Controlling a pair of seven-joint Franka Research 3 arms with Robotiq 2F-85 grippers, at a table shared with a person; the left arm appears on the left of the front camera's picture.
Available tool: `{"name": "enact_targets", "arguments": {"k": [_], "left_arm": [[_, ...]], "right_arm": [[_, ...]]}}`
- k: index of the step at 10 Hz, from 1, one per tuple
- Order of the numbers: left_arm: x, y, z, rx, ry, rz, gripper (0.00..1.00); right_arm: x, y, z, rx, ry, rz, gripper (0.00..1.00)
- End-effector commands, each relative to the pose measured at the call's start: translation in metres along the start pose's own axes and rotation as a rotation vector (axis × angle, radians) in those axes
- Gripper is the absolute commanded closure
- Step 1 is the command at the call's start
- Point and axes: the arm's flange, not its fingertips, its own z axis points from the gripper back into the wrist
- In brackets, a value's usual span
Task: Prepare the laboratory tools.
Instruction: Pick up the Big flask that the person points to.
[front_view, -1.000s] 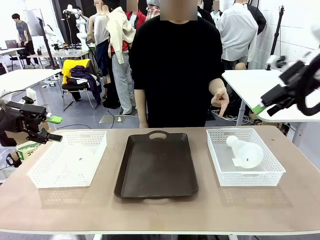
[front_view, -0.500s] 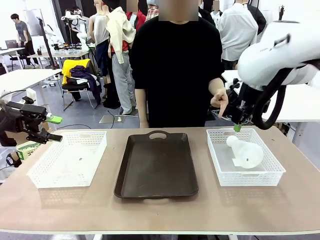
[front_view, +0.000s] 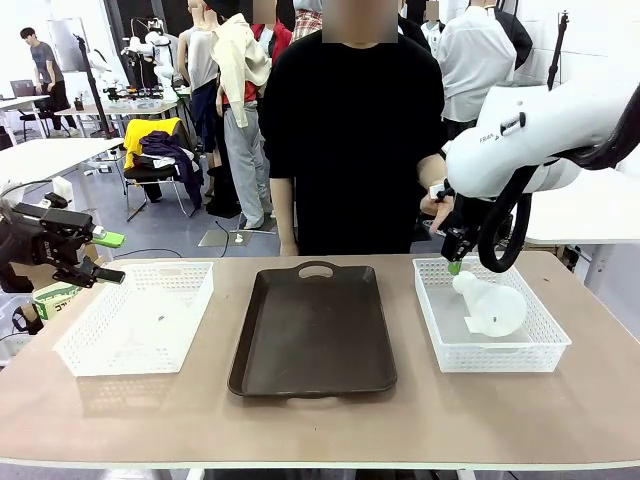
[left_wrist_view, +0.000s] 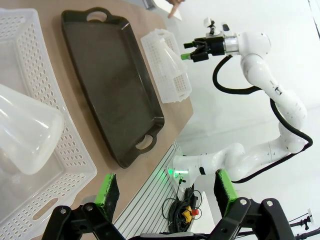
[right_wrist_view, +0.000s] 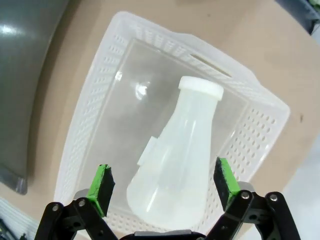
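A frosted white flask (right_wrist_view: 185, 150) lies on its side in the right white basket (right_wrist_view: 95, 110); in the front view the same flask (front_view: 490, 306) rests in that basket (front_view: 545, 350). My right gripper (right_wrist_view: 164, 180) hangs open just above it, pads on either side and not touching; from the front the right gripper (front_view: 455, 262) points down over the basket's far left corner. A second flask (left_wrist_view: 25, 132) lies in the left basket (left_wrist_view: 75, 150). My left gripper (left_wrist_view: 166, 192) stands open and empty; in the front view the left gripper (front_view: 105, 257) is beyond the table's left edge.
A dark brown tray (front_view: 312, 330) with a handle hole lies between the left basket (front_view: 140, 315) and the right one. A person stands at the far side with a hand (front_view: 438, 205) lowered behind my right arm. The table's front strip is bare.
My right arm has swung in from the far right and come down over the right basket, gripper now pointing at the flask. The left arm has not moved.
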Motion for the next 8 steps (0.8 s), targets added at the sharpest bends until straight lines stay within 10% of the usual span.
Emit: {"name": "enact_targets", "arguments": {"k": [1, 8], "left_arm": [[0.0, -0.001, 0.001, -0.004, -0.006, -0.004, 0.0], [0.0, -0.001, 0.001, -0.004, -0.006, -0.004, 0.0]], "right_arm": [[0.011, -0.006, -0.014, -0.042, 0.015, -0.045, 0.0], [0.027, -0.028, -0.069, -0.044, 0.078, -0.071, 0.0]]}}
